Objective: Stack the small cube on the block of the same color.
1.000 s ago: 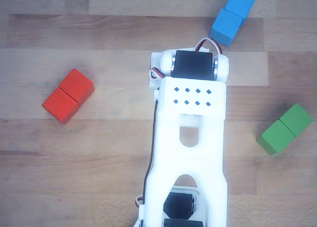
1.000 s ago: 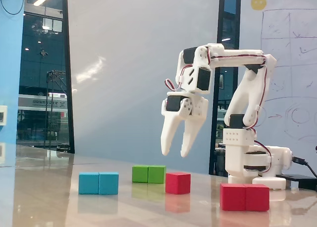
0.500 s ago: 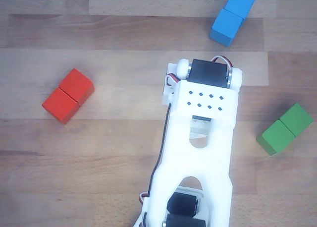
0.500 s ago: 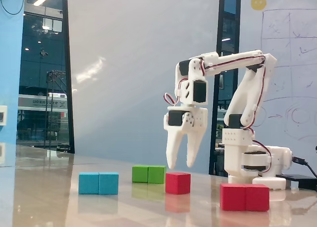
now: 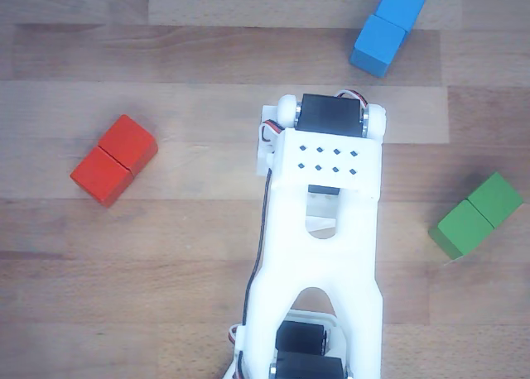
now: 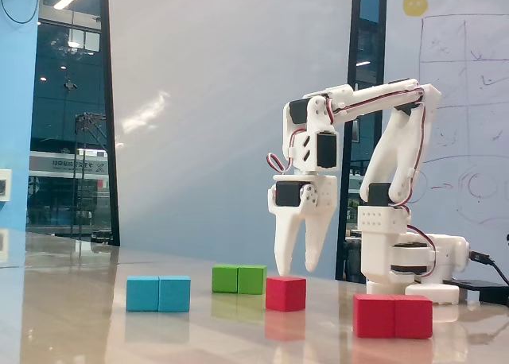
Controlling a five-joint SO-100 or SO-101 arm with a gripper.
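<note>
From my remote station, I see the small cube (image 6: 285,293) sitting flat on the wooden table (image 6: 79,316), low and just right of centre in the fixed view. In the other view, which looks straight down, the white arm (image 5: 319,247) covers the spot where the cube would be, so I cannot find it there.

Directly above the cube, at its 12 o'clock in the fixed view, I have the gripper (image 6: 297,270) hanging fingers-down, with its two white fingers spread and a clear gap between them. The fingertips (image 6: 282,270) stop just above the cube's top face; from this low angle I cannot quite tell whether the tips are level with it, but nothing is clamped.

The block (image 6: 393,316) lies at about 4 o'clock from the small cube in the fixed view, nearer the camera and apart from it. From above, the same block (image 5: 113,160) rests at the arm's 9 o'clock, set diagonally with its seam across the middle.

The green block (image 6: 238,279) sits at the cube's 10 o'clock in the fixed view, farther back; from above it (image 5: 475,214) lies at the arm's 3 o'clock. The blue block (image 6: 158,293) lies well off at the cube's 9 o'clock in the fixed view, and at the arm's 1 o'clock (image 5: 387,28) from above.

The arm's base (image 6: 406,269) stands at the cube's 2 o'clock, behind the red block.
</note>
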